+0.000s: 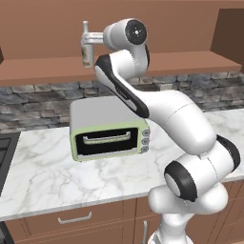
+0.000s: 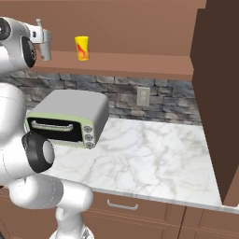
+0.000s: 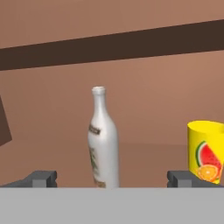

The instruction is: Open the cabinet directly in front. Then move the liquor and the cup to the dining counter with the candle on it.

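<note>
inside the cabinet (image 2: 140,28), slim greyish liquor (image 3: 103,140) with pale label, yellow cup (image 3: 206,151), gripper (image 3: 111,178) spread wide

Stone backsplash (image 2: 116,95) above marble counter (image 2: 149,158)

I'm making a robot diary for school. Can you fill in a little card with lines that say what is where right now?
cabinet: open, door swung out at right
liquor bottle: upright on cabinet floor, centred between the finger tips
cup: yellow, fruit picture, standing apart to the bottle's right in the hand view
gripper: open, level with the bottle, not touching it
toaster oven: on the marble counter below
</note>
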### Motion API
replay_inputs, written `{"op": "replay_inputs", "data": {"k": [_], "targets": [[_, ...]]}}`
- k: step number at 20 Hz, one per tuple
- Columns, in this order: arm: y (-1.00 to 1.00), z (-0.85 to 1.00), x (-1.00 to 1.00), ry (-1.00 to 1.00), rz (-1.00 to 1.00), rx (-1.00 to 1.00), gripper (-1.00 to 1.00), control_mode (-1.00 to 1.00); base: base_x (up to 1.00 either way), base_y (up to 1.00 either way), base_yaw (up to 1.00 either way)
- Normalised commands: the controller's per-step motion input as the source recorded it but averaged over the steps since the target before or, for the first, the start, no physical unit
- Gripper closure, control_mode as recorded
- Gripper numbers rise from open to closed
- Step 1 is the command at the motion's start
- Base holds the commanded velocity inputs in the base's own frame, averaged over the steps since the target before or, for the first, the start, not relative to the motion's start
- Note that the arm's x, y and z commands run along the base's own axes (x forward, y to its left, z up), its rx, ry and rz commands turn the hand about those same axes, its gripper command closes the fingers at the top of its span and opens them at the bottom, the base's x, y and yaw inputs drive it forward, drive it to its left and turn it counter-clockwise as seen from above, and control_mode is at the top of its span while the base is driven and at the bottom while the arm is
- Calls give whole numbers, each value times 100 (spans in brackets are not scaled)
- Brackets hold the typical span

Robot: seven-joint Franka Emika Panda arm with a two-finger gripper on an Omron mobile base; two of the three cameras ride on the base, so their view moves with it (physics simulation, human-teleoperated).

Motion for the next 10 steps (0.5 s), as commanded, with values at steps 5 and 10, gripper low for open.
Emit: {"op": "replay_inputs", "data": {"k": [5, 10], "targets": [[20, 0, 27, 0, 0, 0, -100, -100, 0, 0, 0], [22, 0, 29, 0, 0, 0, -100, -100, 0, 0, 0]]}}
